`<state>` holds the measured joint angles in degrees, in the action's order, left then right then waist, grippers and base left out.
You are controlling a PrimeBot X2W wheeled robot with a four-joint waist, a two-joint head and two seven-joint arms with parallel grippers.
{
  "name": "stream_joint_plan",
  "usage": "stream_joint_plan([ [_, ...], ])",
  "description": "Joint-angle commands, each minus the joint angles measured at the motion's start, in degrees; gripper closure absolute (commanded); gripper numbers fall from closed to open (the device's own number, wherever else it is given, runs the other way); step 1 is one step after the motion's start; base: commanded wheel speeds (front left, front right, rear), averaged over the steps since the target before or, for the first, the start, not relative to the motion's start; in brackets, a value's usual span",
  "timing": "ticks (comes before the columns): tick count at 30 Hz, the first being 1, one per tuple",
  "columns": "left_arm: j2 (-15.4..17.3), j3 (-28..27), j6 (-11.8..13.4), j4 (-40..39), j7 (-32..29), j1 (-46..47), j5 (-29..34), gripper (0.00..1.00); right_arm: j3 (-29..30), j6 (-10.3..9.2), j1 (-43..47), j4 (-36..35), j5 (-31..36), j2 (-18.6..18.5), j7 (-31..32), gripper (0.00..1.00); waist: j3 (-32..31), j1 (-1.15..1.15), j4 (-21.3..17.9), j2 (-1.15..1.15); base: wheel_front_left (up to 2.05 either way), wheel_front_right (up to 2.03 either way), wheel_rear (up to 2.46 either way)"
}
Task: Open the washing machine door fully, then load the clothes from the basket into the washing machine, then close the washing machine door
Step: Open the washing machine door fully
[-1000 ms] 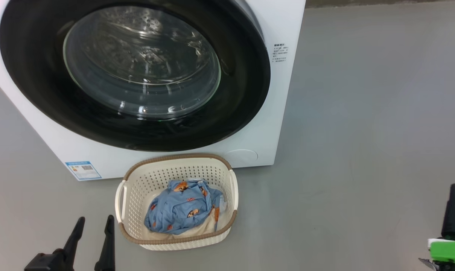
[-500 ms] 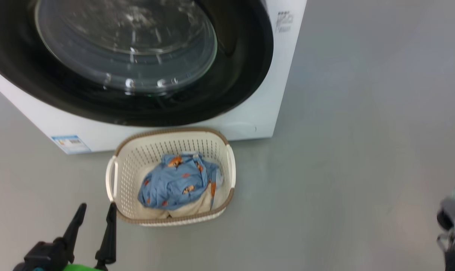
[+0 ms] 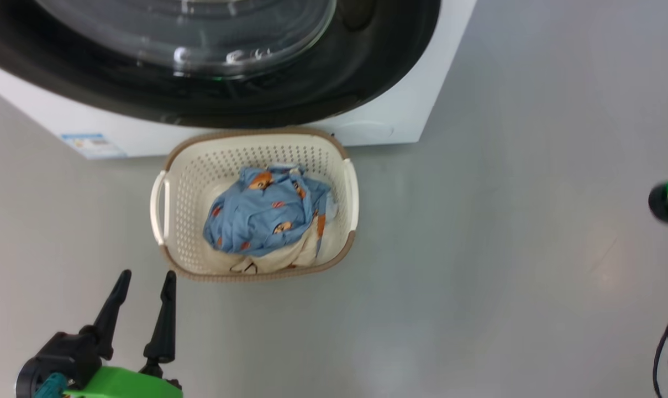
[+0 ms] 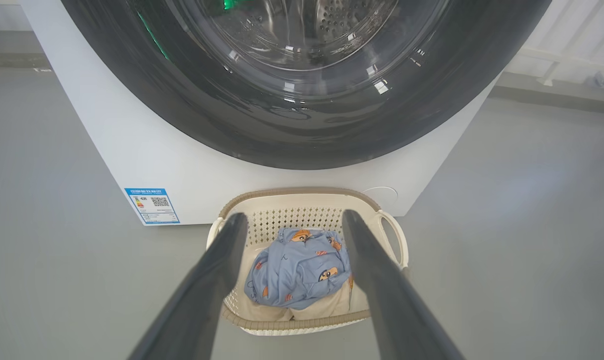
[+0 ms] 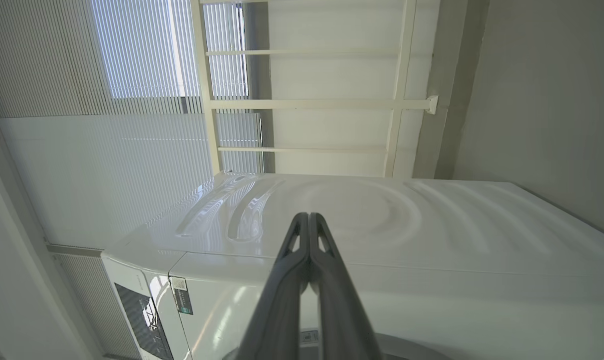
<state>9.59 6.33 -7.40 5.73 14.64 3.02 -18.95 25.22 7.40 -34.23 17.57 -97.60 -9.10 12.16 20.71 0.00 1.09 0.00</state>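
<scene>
A: Door (image 4: 302,125) status?
B: Reads as shut. The black rim lies flat on the washer (image 3: 400,116) front, and the drum shows through the glass. Opening step not yet done, by my judgement.
A: Load?
B: Clothes (image 3: 262,215) bundled in the basket (image 3: 256,134): blue bear print on top, cream cloth (image 3: 289,257) under it at the near edge. The basket stands on the floor (image 3: 505,249). Its far rim is touching or just short of the washer's base; cannot tell which. It sits right beneath the door's lower arc.
A: Why there?
B: Probably to keep the carry from basket to drum short.
A: Grippers?
B: Left gripper (image 3: 147,275): fingers spread, nothing between them, near the basket's near-left corner but apart from it. Its wrist view frames the clothes between the fingers, so it looks staged for the pick. Right gripper (image 5: 308,220): fingers pressed together, empty, pointing at the washer's white body. That suggests it is meant for the door.
A: Obstructions?
B: The basket, under the door's swing. Its rim looks lower than the door, so the door likely clears it, but this is unverified. Blue label (image 3: 93,145) at the washer's lower left corner is irrelevant.
</scene>
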Motion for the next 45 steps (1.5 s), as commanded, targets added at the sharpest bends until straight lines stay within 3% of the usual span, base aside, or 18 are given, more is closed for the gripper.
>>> stream_joint_plan([
  [1,0.8,-1.8,-0.1,-1.6,0.4,1.7,0.4,0.0,-0.7,0.09,-2.4,-1.3,1.0,-0.6,1.5,1.0,2.4,0.0,2.1,0.0,0.0,0.0,0.0],
  [20,-1.4,0.4,-0.1,-1.6,0.4,1.1,0.0,0.0,-4.5,0.09,-15.9,0.2,6.4,-0.5,13.7,1.0,6.1,0.0,10.3,0.0,0.0,0.0,0.0],
  [45,-4.4,1.4,-0.1,-2.3,0.4,2.3,-0.1,0.0,-11.3,0.09,-23.1,0.9,9.6,-3.6,16.9,1.0,10.3,0.0,17.3,0.0,0.0,0.0,0.0],
])
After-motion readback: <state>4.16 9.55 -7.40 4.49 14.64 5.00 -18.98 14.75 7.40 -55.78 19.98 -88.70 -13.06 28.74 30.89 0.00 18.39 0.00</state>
